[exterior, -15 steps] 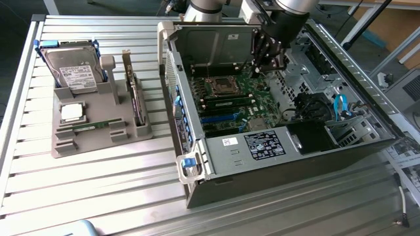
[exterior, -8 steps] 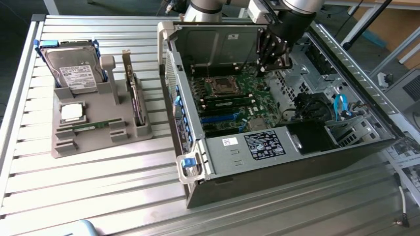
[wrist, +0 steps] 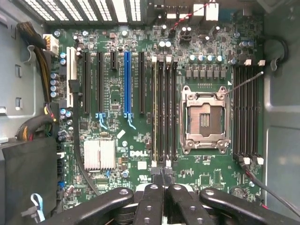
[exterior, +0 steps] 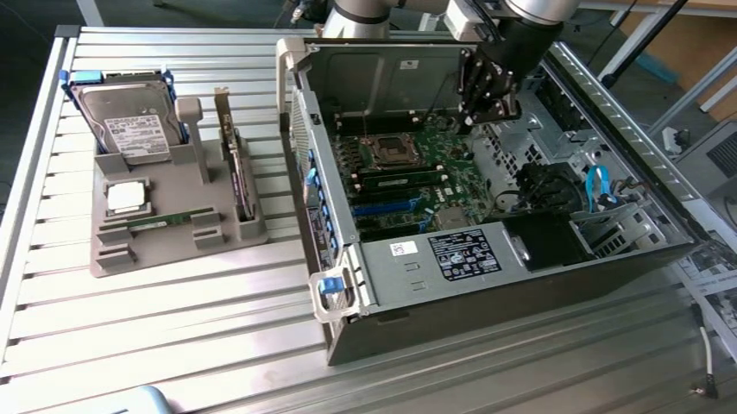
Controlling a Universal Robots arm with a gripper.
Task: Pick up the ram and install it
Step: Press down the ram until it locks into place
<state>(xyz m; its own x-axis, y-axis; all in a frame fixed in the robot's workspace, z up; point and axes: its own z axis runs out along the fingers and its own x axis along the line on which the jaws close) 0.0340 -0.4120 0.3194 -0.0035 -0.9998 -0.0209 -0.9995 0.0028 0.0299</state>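
The ram (exterior: 155,222), a thin green stick, lies in the front cradle of the grey holder (exterior: 230,237) at the exterior view's left. My gripper (exterior: 488,110) hangs far from it, inside the open computer case (exterior: 484,285) above the motherboard (exterior: 403,172). In the wrist view the black fingers (wrist: 152,197) are pressed together, so the gripper (wrist: 162,177) is shut with nothing between them. They hover at the end of the bank of long memory slots (wrist: 165,112) beside the bare processor socket (wrist: 205,119). One slot of that bank carries a yellow-green strip (wrist: 154,112) along its length.
The holder also carries a hard drive (exterior: 129,121), a square silver processor chip (exterior: 124,197) and an upright dark expansion card (exterior: 238,172). The case walls (exterior: 305,147) ring the motherboard. Cable bundles (wrist: 40,61) and a blue cable (exterior: 596,185) lie inside the case.
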